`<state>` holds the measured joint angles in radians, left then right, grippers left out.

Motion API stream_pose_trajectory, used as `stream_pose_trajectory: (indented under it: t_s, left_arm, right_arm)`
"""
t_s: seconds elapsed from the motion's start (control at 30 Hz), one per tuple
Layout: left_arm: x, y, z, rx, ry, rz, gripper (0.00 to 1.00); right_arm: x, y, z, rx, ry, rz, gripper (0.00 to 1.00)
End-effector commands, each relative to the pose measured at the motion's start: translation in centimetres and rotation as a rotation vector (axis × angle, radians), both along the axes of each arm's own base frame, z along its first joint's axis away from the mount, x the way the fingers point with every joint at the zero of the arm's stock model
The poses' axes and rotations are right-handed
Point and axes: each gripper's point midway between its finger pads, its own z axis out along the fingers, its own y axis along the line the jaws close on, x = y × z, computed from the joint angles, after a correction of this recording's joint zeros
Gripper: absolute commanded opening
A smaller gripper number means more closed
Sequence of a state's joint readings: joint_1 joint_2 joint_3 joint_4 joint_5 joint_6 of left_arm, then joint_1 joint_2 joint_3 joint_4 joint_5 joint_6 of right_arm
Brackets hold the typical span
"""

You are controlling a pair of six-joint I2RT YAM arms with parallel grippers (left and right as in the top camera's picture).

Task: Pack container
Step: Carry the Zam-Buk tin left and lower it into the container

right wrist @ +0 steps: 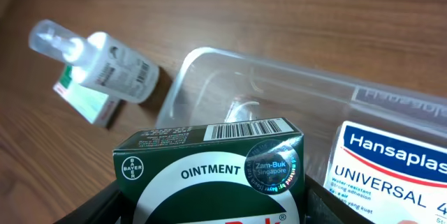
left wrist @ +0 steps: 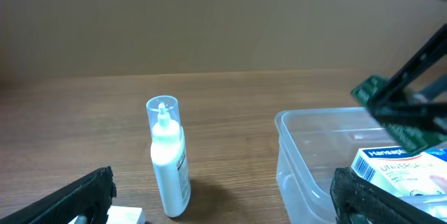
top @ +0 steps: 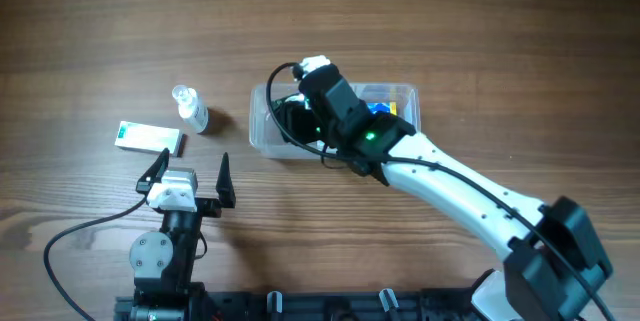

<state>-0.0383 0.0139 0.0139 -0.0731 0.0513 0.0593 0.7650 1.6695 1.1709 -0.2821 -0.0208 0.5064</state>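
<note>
At the table's left lies a green-and-white box (top: 149,138), a small pump bottle (top: 190,109) upright beside it. Near them the left gripper (top: 193,156) hangs spread and empty. Mid-table sits the container (top: 260,133) — the right gripper (right wrist: 209,211) grasps an ointment box (right wrist: 209,168) over it, a plaster box (right wrist: 391,165) inside.

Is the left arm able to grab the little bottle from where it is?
Probably yes. The left gripper is open and faces the upright bottle, with nothing standing between them. The small box lies off to one side, and the right gripper holds the ointment box at the container.
</note>
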Motion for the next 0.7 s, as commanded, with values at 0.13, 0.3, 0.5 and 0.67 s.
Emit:
stream_pose_trajectory:
  t_s: [0.13,0.3,0.5,0.67]
  left_arm:
    - [0.0,-0.3,-0.2,0.014,-0.003,-0.017,1.0]
    - [0.0,-0.3,-0.2,0.014,-0.003,-0.017,1.0]
    - [0.0,-0.3,-0.2,0.014,-0.003,-0.017,1.0]
    - [0.0,-0.3,-0.2,0.014,-0.003,-0.017,1.0]
  right_arm:
    - [0.6,0.7,-2.0,-0.029,0.018,-0.023,0.34]
    - [0.7,0.9,-3.4,-0.033,0.046,-0.04,0.34]
    - [0.7,1.0,-5.4,-0.051,0.079,-0.051,0.34]
    - [0.7,1.1,-6.5,-0.068,0.094,-0.05,0.35]
